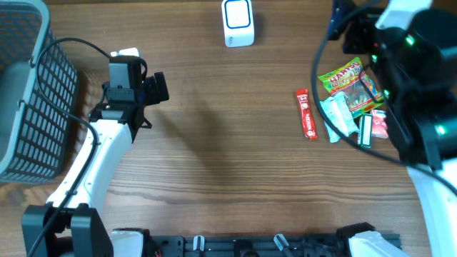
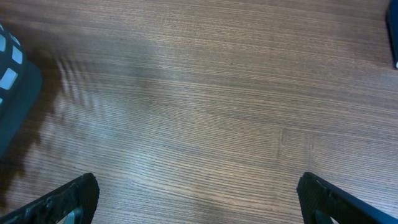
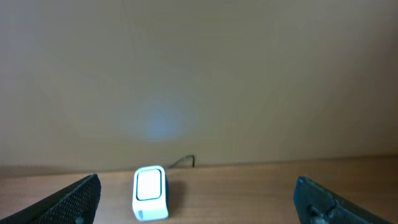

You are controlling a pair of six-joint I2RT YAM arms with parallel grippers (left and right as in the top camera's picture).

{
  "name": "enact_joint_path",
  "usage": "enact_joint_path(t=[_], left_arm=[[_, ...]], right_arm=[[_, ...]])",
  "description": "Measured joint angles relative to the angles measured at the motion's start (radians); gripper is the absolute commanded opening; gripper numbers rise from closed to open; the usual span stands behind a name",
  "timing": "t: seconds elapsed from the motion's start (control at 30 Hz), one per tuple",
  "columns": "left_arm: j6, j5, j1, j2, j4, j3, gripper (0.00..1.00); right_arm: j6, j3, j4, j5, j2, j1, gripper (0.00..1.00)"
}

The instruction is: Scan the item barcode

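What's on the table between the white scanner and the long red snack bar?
Nothing. The overhead view shows only bare wooden table between the white scanner and the red snack bar.

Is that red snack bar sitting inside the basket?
No, the red bar lies on the table right of centre, far from the basket.

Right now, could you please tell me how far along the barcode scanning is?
Nothing looks done yet: the snack items lie piled together, away from the scanner. Nothing is in hand; the left fingers and right fingers stand open and empty. Left to do: pick an item and show its barcode to the scanner.
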Motion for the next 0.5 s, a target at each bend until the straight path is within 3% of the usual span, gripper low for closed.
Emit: enact_joint_path(t=[0.13,0.5], left_arm=[[0.0,0.0,0.0,0.0,0.001,0.0,1.0],[0.0,0.0,0.0,0.0,0.0,0.0,1.0]], right_arm=[[0.0,0.0,-0.068,0.0,-0.086,0.0,1.0],[-0.004,0.002,-0.634,0.007,-0.388,0.0,1.0]])
